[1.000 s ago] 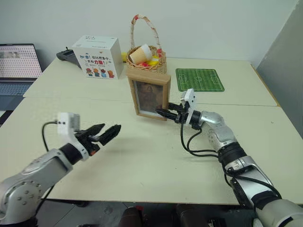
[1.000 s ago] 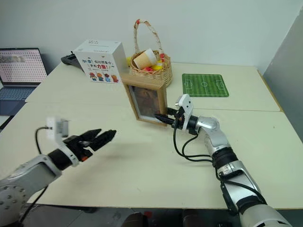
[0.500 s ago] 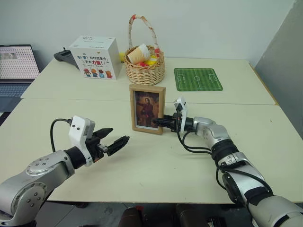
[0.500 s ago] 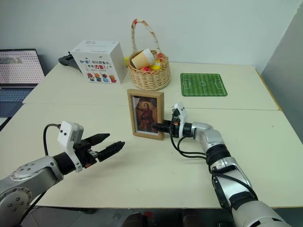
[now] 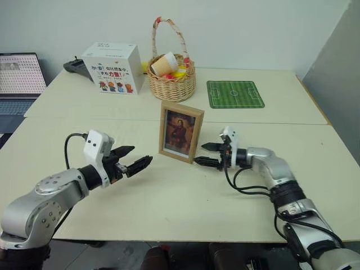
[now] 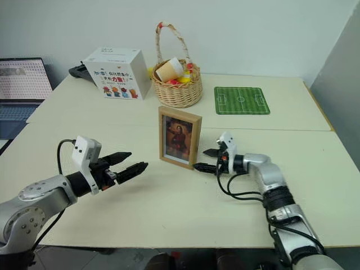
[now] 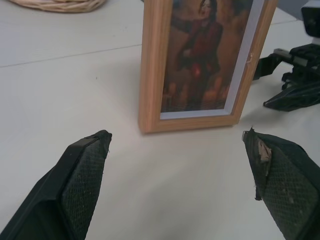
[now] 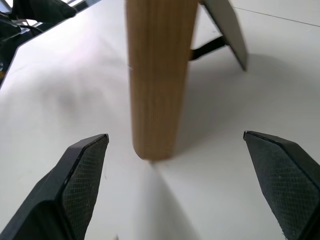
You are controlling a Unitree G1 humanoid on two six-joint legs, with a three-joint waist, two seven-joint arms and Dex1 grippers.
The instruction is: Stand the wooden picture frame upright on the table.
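The wooden picture frame [image 5: 181, 131] stands upright on the pale cream table [image 5: 169, 191], its portrait facing me and its rear stand [image 8: 227, 27] propped out behind. My right gripper [image 5: 207, 154] is open just to the frame's right, fingers apart and clear of the wood. In the right wrist view the frame's side edge [image 8: 157, 75] rises between the spread fingertips, untouched. My left gripper [image 5: 134, 158] hovers open to the frame's left, a short way off, with nothing in it. From the left wrist view the frame [image 7: 200, 60] stands ahead of both open fingers.
A wicker basket [image 5: 171, 81] with a paper cup and small items sits behind the frame. A white printed box [image 5: 111, 68] is at the back left, a green soccer-field mat [image 5: 235, 94] at the back right. A laptop [image 5: 19, 79] stands at the far left.
My right gripper has opened, let go of the frame and drawn back to the right. The frame now stands by itself. My left gripper edged slightly right and down.
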